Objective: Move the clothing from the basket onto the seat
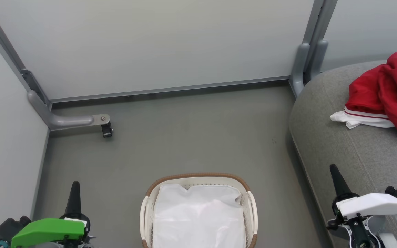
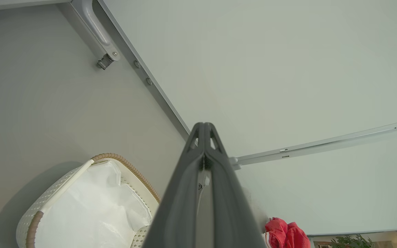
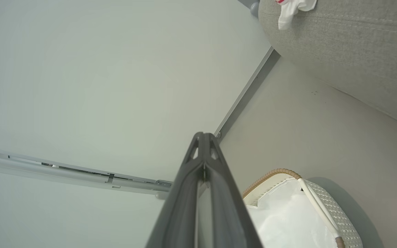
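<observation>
The red clothing (image 1: 388,93) is lying in a crumpled heap on the grey seat (image 1: 339,144). The right edge of the head view is cutting the heap off, so I cannot tell where one garment is ending and the other beginning, and any print on it is not readable. A white part with red stripes is sticking out from under the red folds. The seat itself is running out of the picture at the right and at the bottom. The basket (image 1: 198,176) is standing on the grey floor (image 1: 184,137), to the left of the seat and apart from it, and the bottom edge of the head view is cutting off its near end. In the left wrist view the dark fingers (image 2: 184,206) are covering one end of it. A wrinkled white cloth liner (image 1: 198,217) is covering most of the basket's inside that is showing. The left gripper (image 1: 75,187) is hanging at the lower left, beside the basket and not touching it, its fingers pointing up the view. The left wrist view is showing them pressed together on nothing. The right gripper (image 1: 334,172) is showing at the lower right against the seat's front edge, well apart from the clothing, and its fingers are also pressing against each other, holding nothing.
</observation>
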